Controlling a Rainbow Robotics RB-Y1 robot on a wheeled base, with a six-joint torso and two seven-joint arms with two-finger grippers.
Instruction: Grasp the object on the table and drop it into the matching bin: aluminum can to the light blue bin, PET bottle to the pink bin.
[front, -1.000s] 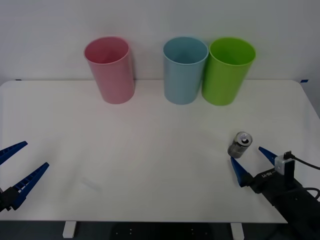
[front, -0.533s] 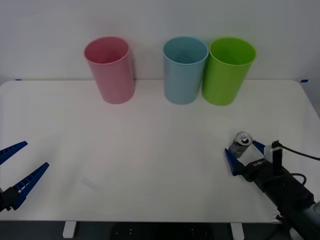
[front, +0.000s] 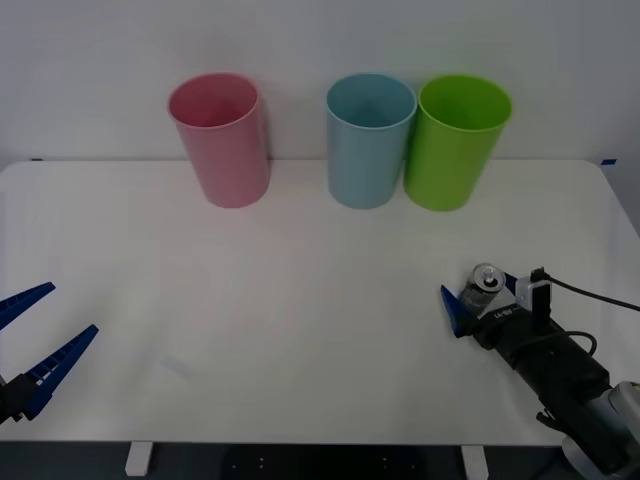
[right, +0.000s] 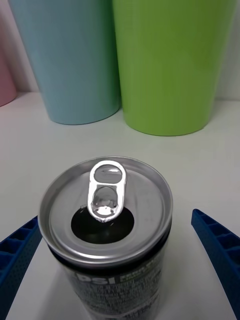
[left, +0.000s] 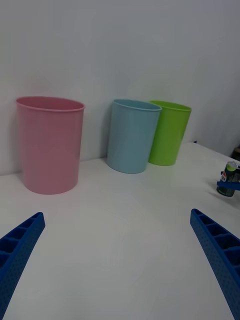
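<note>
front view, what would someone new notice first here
Three tall bins stand in a row at the table's far edge: the pink bin to the left, then the light blue bin and a lime green bin close together. At the near right, the open right gripper straddles the upright aluminum can, while the left gripper waits open at the near left.

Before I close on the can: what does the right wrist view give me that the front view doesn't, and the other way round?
The right wrist view alone shows the aluminum can close up: upright, its mouth already open under the pull tab, with one open blue finger on each side and a clear gap only on the right side.

The front view alone shows the whole table, the full pink bin, and the left gripper open at the near left edge.

Both show the can between the right gripper fingers, with the light blue bin and lime green bin beyond it.
</note>
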